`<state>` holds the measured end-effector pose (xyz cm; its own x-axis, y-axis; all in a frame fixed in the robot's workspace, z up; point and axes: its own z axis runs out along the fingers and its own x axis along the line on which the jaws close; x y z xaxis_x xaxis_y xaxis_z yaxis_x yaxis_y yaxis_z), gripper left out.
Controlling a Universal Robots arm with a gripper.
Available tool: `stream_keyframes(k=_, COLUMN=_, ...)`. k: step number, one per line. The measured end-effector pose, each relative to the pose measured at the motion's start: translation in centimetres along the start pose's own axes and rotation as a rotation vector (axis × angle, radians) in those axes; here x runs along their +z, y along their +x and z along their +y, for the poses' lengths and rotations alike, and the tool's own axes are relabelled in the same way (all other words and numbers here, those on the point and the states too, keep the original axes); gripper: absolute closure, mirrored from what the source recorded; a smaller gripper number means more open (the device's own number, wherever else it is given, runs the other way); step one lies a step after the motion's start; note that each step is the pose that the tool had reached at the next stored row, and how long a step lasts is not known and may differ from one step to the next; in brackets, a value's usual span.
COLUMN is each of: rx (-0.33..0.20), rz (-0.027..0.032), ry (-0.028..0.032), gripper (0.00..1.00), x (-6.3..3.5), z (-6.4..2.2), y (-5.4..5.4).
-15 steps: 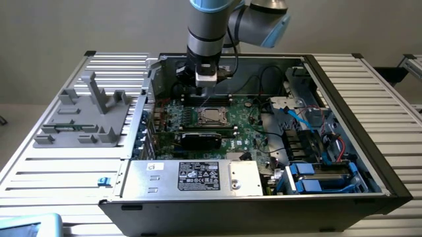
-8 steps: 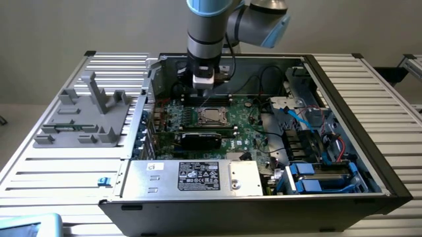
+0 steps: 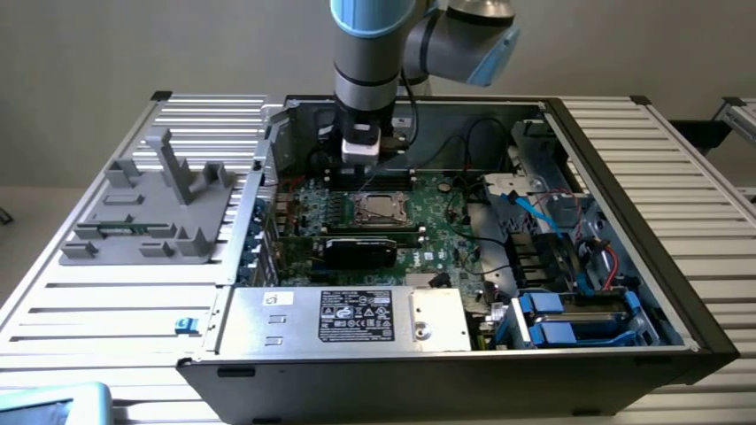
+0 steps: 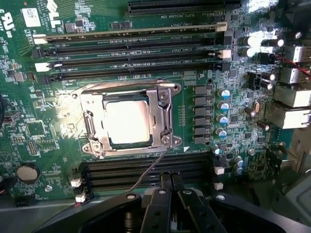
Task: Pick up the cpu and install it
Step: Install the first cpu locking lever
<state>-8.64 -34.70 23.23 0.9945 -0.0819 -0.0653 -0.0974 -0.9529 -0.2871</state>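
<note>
We see the cpu (image 4: 127,121), a small flat square chip with a silvery-grey metal top, already lying flat in its place near the middle of the green printed motherboard (image 4: 53,116). A hinged frame of bare steel (image 4: 163,116) surrounds it on all four sides, and the chip's bright top shows through the frame's opening. A thin wire lever (image 4: 149,170) slants away from one corner of that frame, across the bank of long black memory slots (image 4: 112,170) that runs along the frame's edge. A second bank of the same slots (image 4: 131,53) lines the frame's opposite edge.

The black two-fingered gripper (image 4: 170,175) is clenched, its fingertips pressed together with nothing between them. It hangs above the first bank of slots, just beside the steel frame and clear of the cpu.

In the exterior view the grey and pale blue robot arm (image 3: 366,62) reaches straight down into the open black metal computer case (image 3: 473,381). The motherboard lies on the case floor. A large silver power supply box (image 3: 266,319) with a black label sits along the case's edge nearest that camera, and blue plastic drive cages (image 3: 555,319) fill the near corner at the exterior view's right. The case rests on a slatted aluminium table (image 3: 119,310). A grey plastic fixture (image 3: 148,212) stands on the table by the case's wall at the exterior view's left.
</note>
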Motion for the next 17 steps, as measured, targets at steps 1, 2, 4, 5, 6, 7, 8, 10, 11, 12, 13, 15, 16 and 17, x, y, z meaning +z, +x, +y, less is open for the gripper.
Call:
stream_keyframes(k=1, rx=-0.001, rz=0.0034, ry=0.0021, gripper=0.88, x=0.03, z=0.02, y=-0.1)
stream_keyframes(k=2, rx=-0.003, rz=0.0094, ry=0.0059, gripper=0.88, x=0.06, z=0.03, y=-0.2)
stream_keyframes(k=4, rx=-0.008, rz=0.0223, ry=0.0143, gripper=0.88, x=0.10, z=0.06, y=-0.4)
stream_keyframes(k=5, rx=-0.009, rz=0.0281, ry=0.0170, gripper=0.88, x=0.15, z=0.08, y=-0.4)
stream_keyframes(k=6, rx=-0.010, rz=0.0321, ry=0.0178, gripper=0.88, x=0.22, z=0.11, y=-0.5)
stream_keyframes(k=7, rx=-0.011, rz=0.0356, ry=0.0185, gripper=0.88, x=0.33, z=0.15, y=-0.6)
stream_keyframes(k=8, rx=-0.011, rz=0.0375, ry=0.0185, gripper=0.88, x=0.45, z=0.20, y=-0.7)
stream_keyframes(k=10, rx=-0.008, rz=0.0404, ry=0.0194, gripper=0.88, x=0.69, z=0.29, y=-0.9)
stream_keyframes(k=11, rx=-0.006, rz=0.0417, ry=0.0211, gripper=0.88, x=0.77, z=0.32, y=-0.9)
stream_keyframes(k=12, rx=-0.002, rz=0.0433, ry=0.0236, gripper=0.88, x=0.85, z=0.35, y=-1.0)
stream_keyframes(k=13, rx=0.003, rz=0.0451, ry=0.0270, gripper=0.88, x=0.94, z=0.37, y=-0.9)
stream_keyframes(k=15, rx=0.015, rz=0.0491, ry=0.0314, gripper=0.88, x=1.15, z=0.43, y=-0.9)
stream_keyframes(k=16, rx=0.021, rz=0.0509, ry=0.0322, gripper=0.88, x=1.30, z=0.47, y=-0.9)
stream_keyframes(k=17, rx=0.026, rz=0.0525, ry=0.0324, gripper=0.88, x=1.47, z=0.53, y=-1.0)
